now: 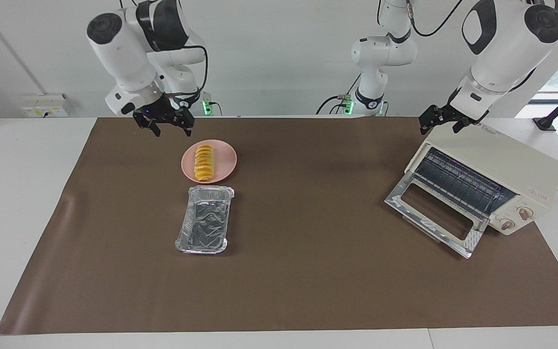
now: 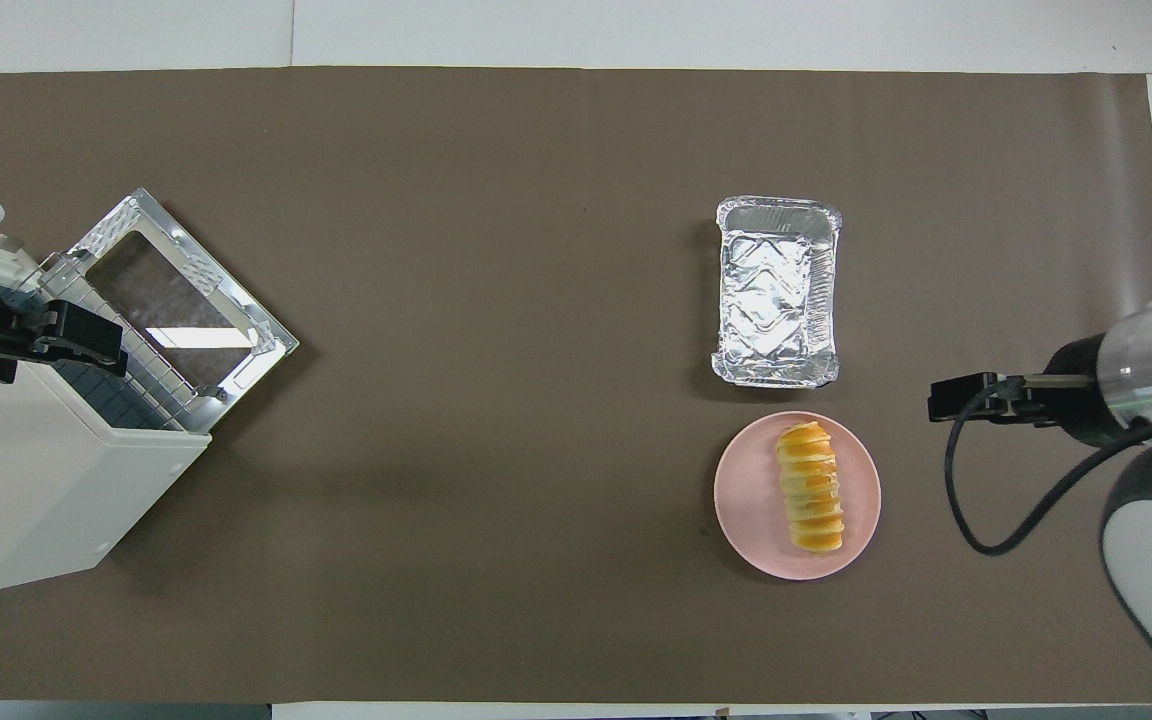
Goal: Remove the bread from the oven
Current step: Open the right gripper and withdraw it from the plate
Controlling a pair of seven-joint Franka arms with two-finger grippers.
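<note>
Lying on plate, bread [image 1: 204,162], right tool [image 1: 164,127] aside

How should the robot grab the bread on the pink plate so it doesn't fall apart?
Probably from straight above, with a pincer closing across the middle of the bread. It lies flat on the plate, long and narrow, so its long sides are easiest to pinch.
</note>
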